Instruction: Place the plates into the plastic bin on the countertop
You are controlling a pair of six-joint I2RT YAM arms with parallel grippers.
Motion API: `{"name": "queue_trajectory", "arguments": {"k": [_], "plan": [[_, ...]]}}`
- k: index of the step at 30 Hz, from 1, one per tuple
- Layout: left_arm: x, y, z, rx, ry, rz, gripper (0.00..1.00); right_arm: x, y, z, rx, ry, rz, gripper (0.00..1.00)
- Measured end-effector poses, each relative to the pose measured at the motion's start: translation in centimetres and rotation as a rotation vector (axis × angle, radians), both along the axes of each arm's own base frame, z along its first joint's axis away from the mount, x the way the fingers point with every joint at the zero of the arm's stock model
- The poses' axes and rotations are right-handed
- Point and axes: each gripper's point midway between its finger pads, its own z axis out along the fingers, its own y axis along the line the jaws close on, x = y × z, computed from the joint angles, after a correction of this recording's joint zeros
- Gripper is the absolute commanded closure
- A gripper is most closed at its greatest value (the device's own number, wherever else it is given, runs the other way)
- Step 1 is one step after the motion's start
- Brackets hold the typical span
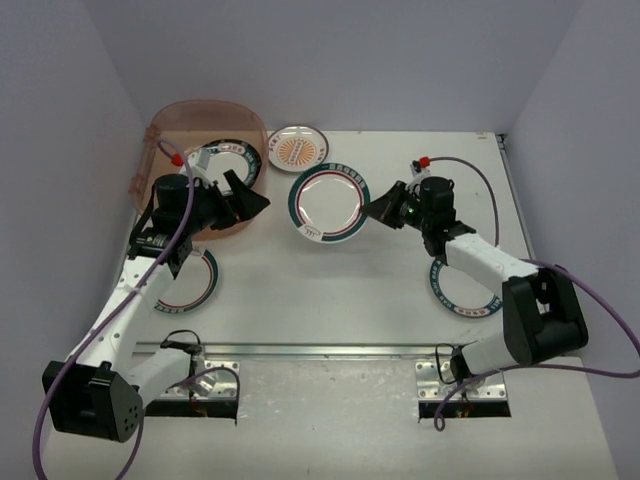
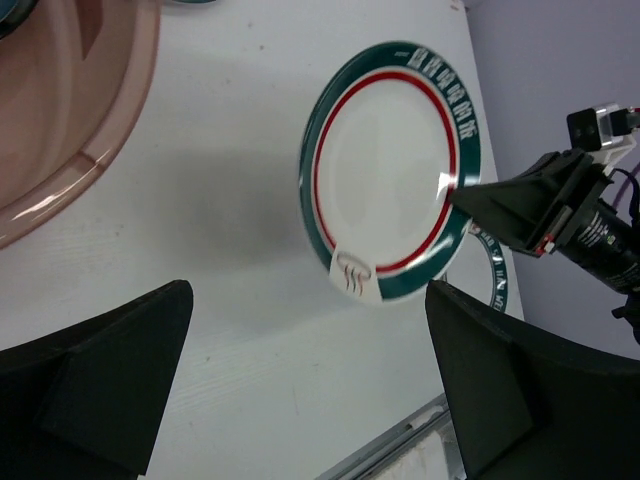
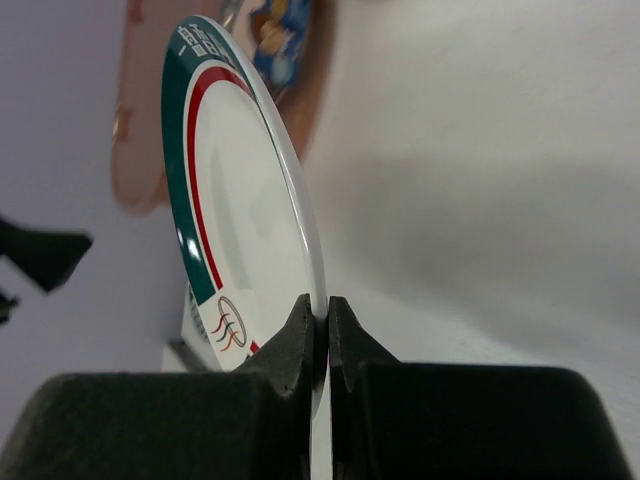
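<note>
Teal-and-red-rimmed plate [image 1: 328,203] is in the middle of the countertop [image 1: 330,300], lifted off it judging by the shadow in the left wrist view, well right of the bin [image 1: 160,130]. The right gripper [image 3: 325,322] is clamped on its rim edge-on. A thin rim pinch looks like the only hold a flat plate allows, and it lets the plate be carried tilted over the tall bin wall. Left gripper [image 2: 310,380] is apart and empty just beside the bin, probably about to take the plate from the right one. Rim carries white characters, too small to read, and a white tab with a red-brown three-wavy-line logo. One plate is already in the bin [image 1: 228,160]. An orange plate [image 1: 299,150] sits just right of the bin.
</note>
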Motion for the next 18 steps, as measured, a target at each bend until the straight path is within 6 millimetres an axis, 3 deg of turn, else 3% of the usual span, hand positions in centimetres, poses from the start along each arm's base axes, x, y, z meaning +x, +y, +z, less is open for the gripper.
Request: {"name": "queue_trajectory", "arguments": {"k": [3,6,9,11,12,18], "plan": [[0.8,-1.1,0.9,0.004,-0.022,-0.037,0.16,-3.7,3.4,1.3,0.055,-0.023,0.186,1.0],[1.0,-1.5,0.7,0.02,-0.019,-0.049,0.37,-6.2,5.3,2.1,0.095,-0.028,0.299,1.0],[0.9,-2.0,0.1,0.037,-0.004,-0.065,0.68,-7.6,6.3,2.8,0.122,-0.036,0.363,1.0],[0.9,-2.7,-0.3,0.043,0.012,-0.086,0.83,-7.8,6.5,3.3,0.133,-0.05,0.374,1.0],[0.9,-3.1,-0.6,0.048,0.019,-0.099,0.87,-7.8,6.6,3.5,0.136,-0.053,0.377,1.0],[0.2,-4.0,-0.4,0.047,0.017,-0.146,0.88,-7.5,6.5,3.4,0.129,-0.047,0.358,1.0]]}}
